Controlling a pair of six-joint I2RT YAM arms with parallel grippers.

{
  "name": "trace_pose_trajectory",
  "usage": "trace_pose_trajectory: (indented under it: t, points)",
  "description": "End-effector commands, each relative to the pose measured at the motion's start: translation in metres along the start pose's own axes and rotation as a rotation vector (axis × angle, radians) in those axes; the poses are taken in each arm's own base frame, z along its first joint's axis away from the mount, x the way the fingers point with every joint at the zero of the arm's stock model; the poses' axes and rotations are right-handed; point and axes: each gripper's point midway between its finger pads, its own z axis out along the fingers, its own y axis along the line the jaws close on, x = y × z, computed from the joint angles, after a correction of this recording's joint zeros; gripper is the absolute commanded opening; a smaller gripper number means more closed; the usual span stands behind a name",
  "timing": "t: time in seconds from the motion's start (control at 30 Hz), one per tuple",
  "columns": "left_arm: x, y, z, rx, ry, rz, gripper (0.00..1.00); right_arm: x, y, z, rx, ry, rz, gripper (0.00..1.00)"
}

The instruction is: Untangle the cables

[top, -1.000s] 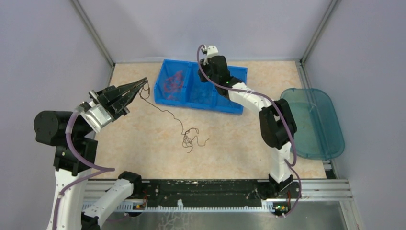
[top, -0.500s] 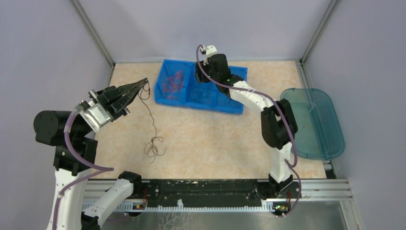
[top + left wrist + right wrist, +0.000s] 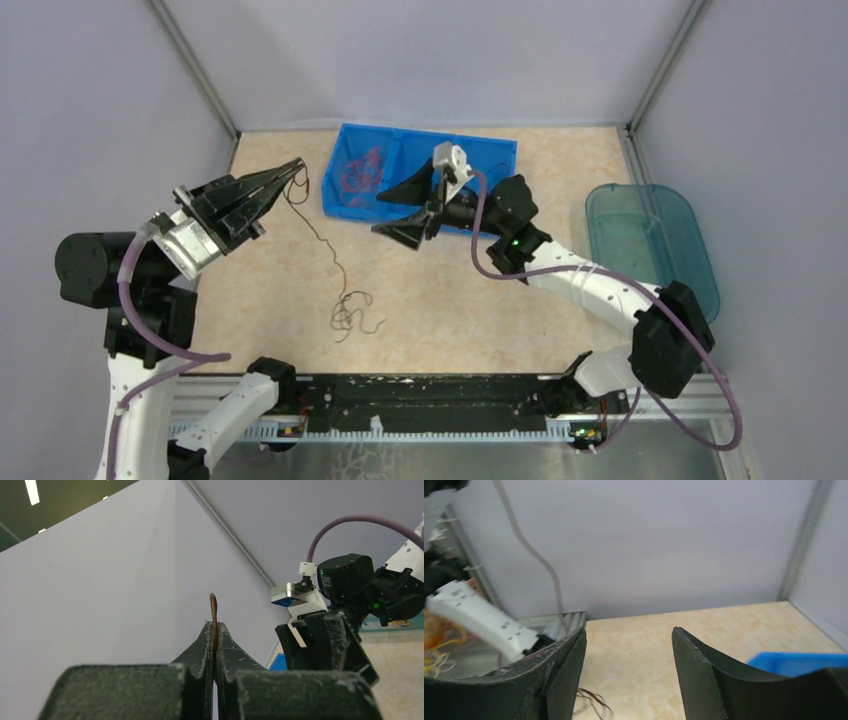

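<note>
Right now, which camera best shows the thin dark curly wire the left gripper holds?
Top external: it shows the thin dark wire whole, from the left gripper to its curled end. Left wrist: only a short loop above shut jaws. Right wrist: a few strands at the bottom edge.

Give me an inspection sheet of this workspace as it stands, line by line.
Surface: beige speckled tabletop.
Job's things: thin dark curly wire hangs from the left gripper, its coiled end in the air above the table; red curly wires in the left compartment of the blue plastic divided bin.
Clutter: teal translucent tray at the right edge.
Grippers: left gripper shut on the dark wire; right gripper open, empty.
Cables: purple-grey arm cables run along both arms, apart from the wire.
Surroundings: lavender walls; metal frame rails at the corners and front edge.
</note>
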Motion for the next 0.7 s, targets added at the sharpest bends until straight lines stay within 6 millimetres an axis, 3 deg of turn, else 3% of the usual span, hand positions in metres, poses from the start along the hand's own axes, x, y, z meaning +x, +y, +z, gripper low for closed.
trace_pose_trajectory:
  t: [0.0,0.23,0.37,0.57,0.67]
  points:
    - [-0.018,0.004,0.004,0.014,-0.042,0.012,0.0,0.007,0.053,0.009,-0.197,0.006,-0.05,0.64]
    - [-0.031,0.008,0.007,0.017,-0.074,0.019,0.0,0.096,0.029,-0.021,-0.007,0.151,0.067,0.62]
    - [-0.035,0.01,0.009,0.019,-0.093,0.018,0.0,0.12,0.029,-0.03,0.054,0.143,0.09,0.66]
    - [-0.036,0.013,0.012,0.019,-0.098,0.012,0.0,0.16,0.039,-0.009,0.034,0.19,0.14,0.64]
    - [-0.039,0.015,0.013,0.011,-0.101,0.021,0.0,0.169,0.045,0.006,0.029,0.172,0.161,0.6]
